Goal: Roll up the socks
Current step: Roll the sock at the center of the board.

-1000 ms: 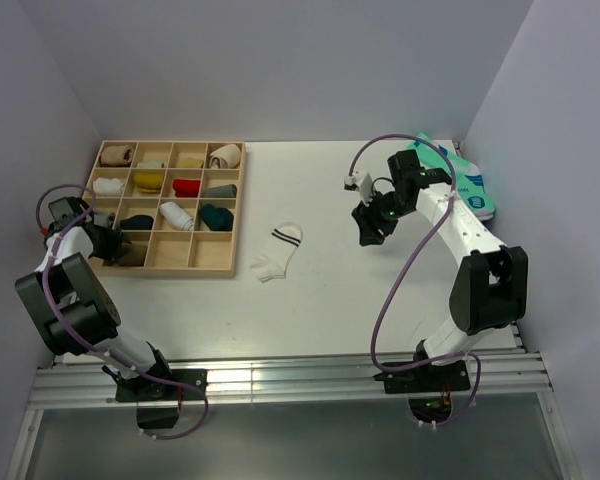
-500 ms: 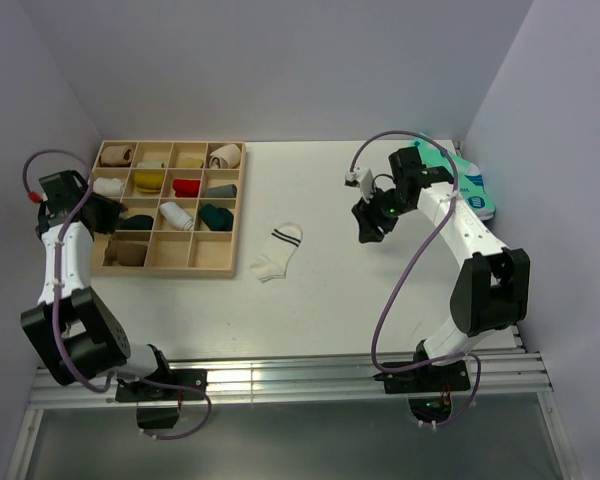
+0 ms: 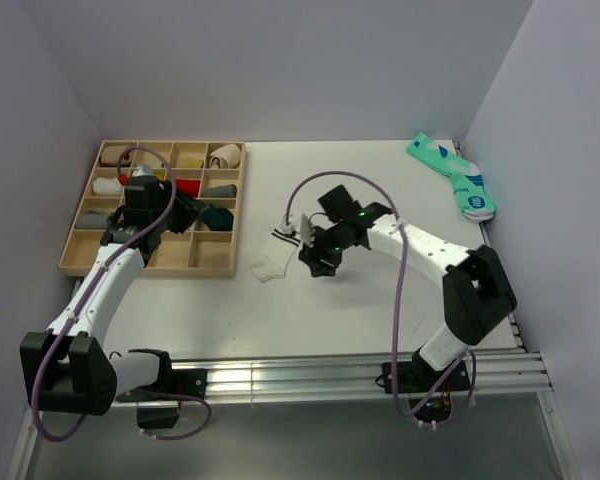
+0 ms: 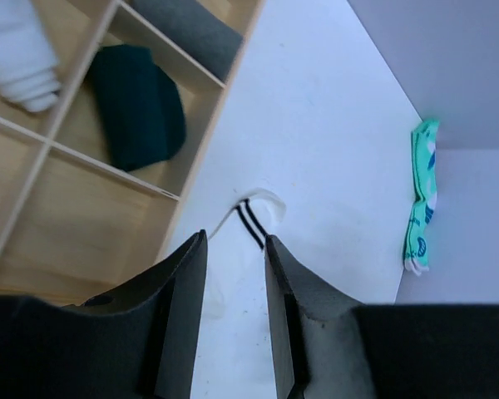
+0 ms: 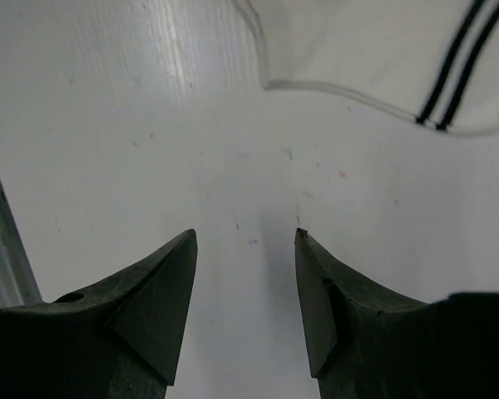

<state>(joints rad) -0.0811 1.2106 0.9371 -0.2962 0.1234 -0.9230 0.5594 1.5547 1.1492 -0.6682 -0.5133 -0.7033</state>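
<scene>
Top external: short white fabric sock with dark cuff stripes (image 3: 277,252) beside right fingers (image 3: 315,264)

It lies on the desk (image 3: 320,320) just left of them, long axis diagonal, cuff end farther away. Left fingers (image 3: 186,207) and right fingers both stand apart, empty.

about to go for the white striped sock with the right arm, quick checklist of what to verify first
1. Right gripper open and empty: ok.
2. White sock between the right fingers: not ok, it lies beyond the tips.
3. Left gripper open and empty: ok.
4. White sock spread on the table, nothing on it: ok.
5. Left gripper's height above the wooden tray: well clear.
6. Teal pair out of the way at the far right corner: ok.
</scene>
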